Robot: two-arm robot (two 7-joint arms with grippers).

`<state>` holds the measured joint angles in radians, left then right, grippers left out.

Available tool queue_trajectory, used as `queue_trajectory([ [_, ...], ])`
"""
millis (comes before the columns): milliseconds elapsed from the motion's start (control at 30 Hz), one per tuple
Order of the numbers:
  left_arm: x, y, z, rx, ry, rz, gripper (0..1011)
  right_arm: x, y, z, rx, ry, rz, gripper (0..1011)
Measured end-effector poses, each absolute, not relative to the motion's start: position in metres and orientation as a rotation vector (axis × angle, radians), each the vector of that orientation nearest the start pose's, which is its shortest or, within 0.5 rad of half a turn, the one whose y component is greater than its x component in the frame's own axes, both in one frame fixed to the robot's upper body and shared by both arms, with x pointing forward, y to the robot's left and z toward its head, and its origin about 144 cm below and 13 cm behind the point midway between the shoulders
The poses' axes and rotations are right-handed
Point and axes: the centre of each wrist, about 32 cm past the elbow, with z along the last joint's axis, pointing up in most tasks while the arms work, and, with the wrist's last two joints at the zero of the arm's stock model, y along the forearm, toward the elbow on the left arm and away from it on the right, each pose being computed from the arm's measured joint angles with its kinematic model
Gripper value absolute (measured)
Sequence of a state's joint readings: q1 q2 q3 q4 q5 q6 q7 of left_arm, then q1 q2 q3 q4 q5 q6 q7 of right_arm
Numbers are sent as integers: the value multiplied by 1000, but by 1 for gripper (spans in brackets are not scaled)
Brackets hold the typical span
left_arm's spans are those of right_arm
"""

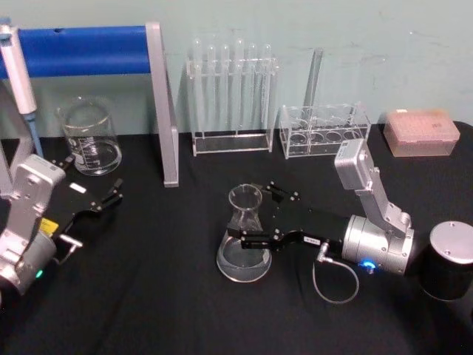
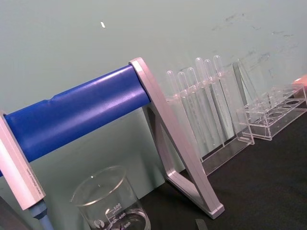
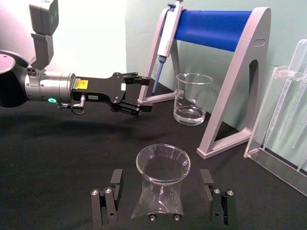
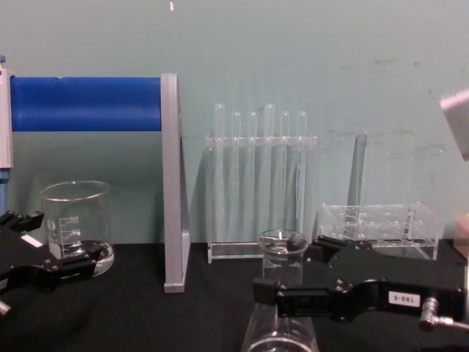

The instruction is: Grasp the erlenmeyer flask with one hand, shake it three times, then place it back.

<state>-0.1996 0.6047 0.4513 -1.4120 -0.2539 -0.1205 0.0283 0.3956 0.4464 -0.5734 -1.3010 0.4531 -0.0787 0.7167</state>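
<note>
Head view gives me the flask standing upright on the black table, about mid-table, in front of the test tube rack. My right gripper reaches in from the right at neck height, its jaws spread wide, one on each side of the flask's neck. On the right wrist view both fingers stand apart from the glass, so the flask is straddled but not gripped. My left gripper sits low at the left of the table, just beside the beaker, jaws apart and holding nothing. The blue stand rises behind it.
</note>
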Motion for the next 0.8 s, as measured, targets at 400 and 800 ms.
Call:
queue_trajectory([
  [400, 489, 310, 1140, 304, -285, 1248, 1001, 536, -240, 1157, -128, -41, -475, 1003],
  [800, 489, 310, 1140, 304, -285, 1248, 1001, 536, -240, 1157, -127, -41, -475, 905],
])
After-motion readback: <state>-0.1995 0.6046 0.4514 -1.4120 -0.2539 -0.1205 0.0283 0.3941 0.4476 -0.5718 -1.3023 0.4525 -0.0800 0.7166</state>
